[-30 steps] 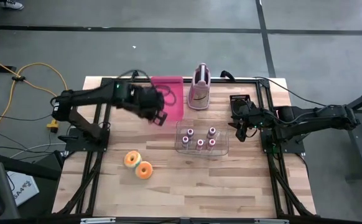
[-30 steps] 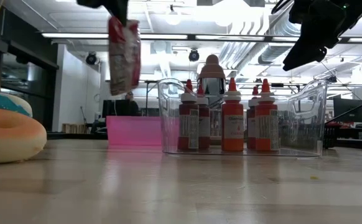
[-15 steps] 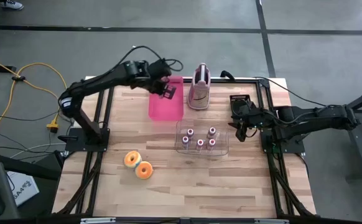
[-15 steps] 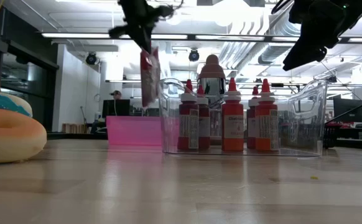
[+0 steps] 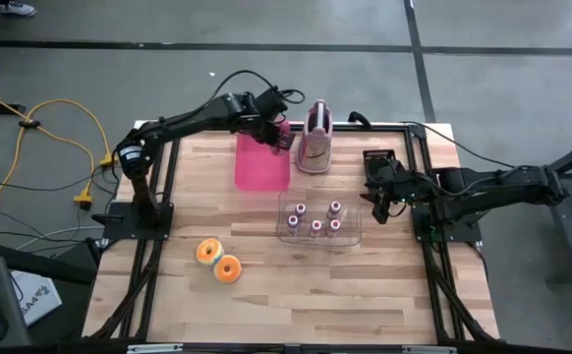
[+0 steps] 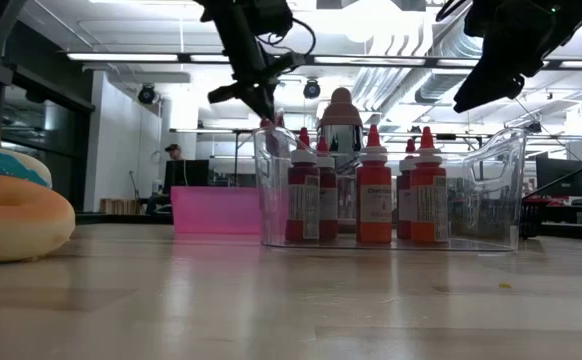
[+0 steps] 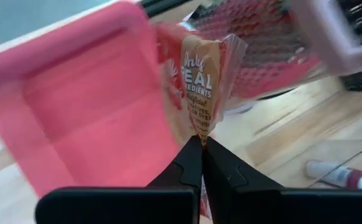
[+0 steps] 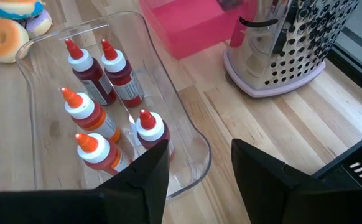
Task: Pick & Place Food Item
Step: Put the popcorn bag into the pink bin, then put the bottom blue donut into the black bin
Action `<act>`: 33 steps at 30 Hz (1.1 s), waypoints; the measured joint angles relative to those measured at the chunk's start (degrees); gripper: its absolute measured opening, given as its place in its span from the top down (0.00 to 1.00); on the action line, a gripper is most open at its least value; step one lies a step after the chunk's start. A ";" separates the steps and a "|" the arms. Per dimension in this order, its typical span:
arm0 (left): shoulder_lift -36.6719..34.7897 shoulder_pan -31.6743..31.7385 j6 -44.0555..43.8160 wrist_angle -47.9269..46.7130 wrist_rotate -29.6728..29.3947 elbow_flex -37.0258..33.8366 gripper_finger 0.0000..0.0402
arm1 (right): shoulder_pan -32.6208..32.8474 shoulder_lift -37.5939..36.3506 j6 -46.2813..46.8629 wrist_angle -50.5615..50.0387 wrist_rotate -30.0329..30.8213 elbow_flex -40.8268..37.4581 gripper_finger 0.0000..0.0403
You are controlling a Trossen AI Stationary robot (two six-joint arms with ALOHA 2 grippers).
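Now the left hand [image 5: 280,138] sits farther toward the back of the light wooden worktop [image 5: 296,285] than a second ago, when it hung over the near end of the flat pink rectangular tray [image 5: 261,162]; half a second ago it was over the tray's far part. It has also come lower, so in the low view the packet is mostly hidden behind the clear plastic bin [image 6: 391,190] instead of dangling high and plain. The left arm reaches out long across the worktop's back edge, and the hand's fingers [image 7: 190,165] are pressed together, pinching the corner of a red and tan crinkled snack packet [image 7: 203,87]. The packet hangs just ahead of the hand, above the tray's far corner and just beside the pink-based perforated metal grater [image 5: 314,138]. The clear bin of red and orange squeeze bottles [image 8: 97,81] lies nearer the front than this hand, well apart.

The right hand [image 5: 376,197] has not moved; it hovers beside the bin's end, its fingers [image 8: 140,177] spread and holding nothing.
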 joint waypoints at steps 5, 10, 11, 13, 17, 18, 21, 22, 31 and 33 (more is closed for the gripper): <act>0.97 0.48 0.02 -1.54 -1.25 -0.57 1.00 | 0.00 0.00 0.00 0.23 -0.01 0.00 0.60; 1.66 0.57 0.48 -1.80 -0.87 -0.61 0.97 | 0.00 0.00 0.00 0.23 0.00 0.00 0.60; 1.79 0.64 0.54 -1.70 -0.84 -0.61 0.95 | 0.00 0.00 0.00 0.23 0.00 0.00 0.60; 1.87 0.71 0.57 -1.90 -1.02 -0.61 0.90 | 0.00 0.00 0.00 0.23 0.00 0.00 0.60; 1.89 0.72 -0.48 -2.77 -1.09 -0.59 0.79 | 0.00 0.00 0.00 0.23 0.00 0.00 0.60; 1.89 0.70 -0.50 -3.17 -1.09 -0.59 0.77 | 0.00 0.00 0.00 0.23 0.00 0.00 0.60; 1.89 0.67 -1.11 -4.31 -1.06 -0.59 0.72 | 0.00 0.00 0.00 0.23 0.00 0.00 0.60; 1.89 0.69 -1.16 -4.69 -1.08 -0.59 0.71 | 0.00 0.00 0.00 0.23 0.00 0.00 0.60; 1.58 0.69 -1.10 -5.40 -1.07 -0.52 0.69 | 0.00 0.00 0.00 0.23 0.00 0.00 0.60; 1.19 0.69 -0.48 -5.40 -1.06 -0.50 0.69 | 0.00 0.00 0.00 0.23 0.00 0.00 0.60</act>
